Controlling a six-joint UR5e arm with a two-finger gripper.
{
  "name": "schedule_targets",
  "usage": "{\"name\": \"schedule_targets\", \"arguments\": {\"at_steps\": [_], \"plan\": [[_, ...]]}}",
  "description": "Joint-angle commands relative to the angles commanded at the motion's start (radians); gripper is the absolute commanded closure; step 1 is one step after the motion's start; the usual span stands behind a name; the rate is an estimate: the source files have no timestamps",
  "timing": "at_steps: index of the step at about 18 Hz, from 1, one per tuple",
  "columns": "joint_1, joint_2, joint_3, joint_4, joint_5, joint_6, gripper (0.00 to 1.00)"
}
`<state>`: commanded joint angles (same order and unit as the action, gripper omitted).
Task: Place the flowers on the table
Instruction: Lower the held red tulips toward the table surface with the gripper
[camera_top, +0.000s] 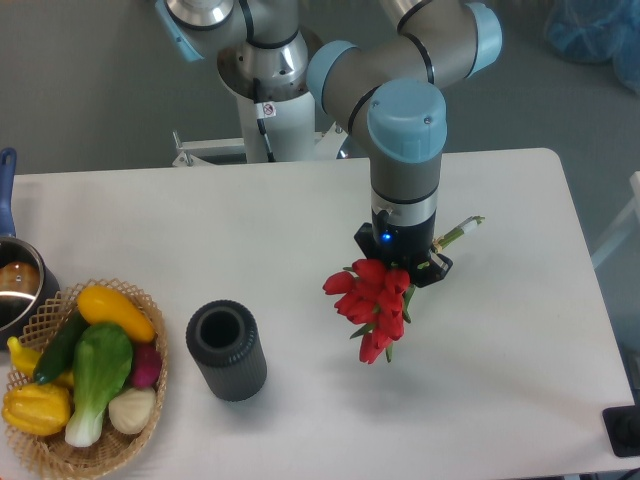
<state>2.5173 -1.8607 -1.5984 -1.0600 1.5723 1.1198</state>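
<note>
The flowers (374, 304), a small bunch of red tulips with green leaves, hang under my gripper (405, 268) over the right middle of the white table (250, 230). Their pale green stems (458, 232) stick out to the right of the gripper. The gripper points down and is shut on the stems; its fingers are hidden by the wrist and the blooms. The blooms hang clear of the tabletop.
A black cylinder (226, 350) stands upright left of the flowers. A wicker basket (85, 385) with colourful vegetables sits at the front left corner. A metal pot (15, 285) with a blue handle is at the left edge. The arm's base (265, 110) stands behind the table.
</note>
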Motion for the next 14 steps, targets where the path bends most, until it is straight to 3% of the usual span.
{"name": "schedule_targets", "arguments": {"at_steps": [10,14], "plan": [[-0.012,-0.012,-0.015,0.003,-0.008,-0.002,0.82],[-0.037,-0.026,-0.041,0.003,-0.003,-0.008,0.72]]}}
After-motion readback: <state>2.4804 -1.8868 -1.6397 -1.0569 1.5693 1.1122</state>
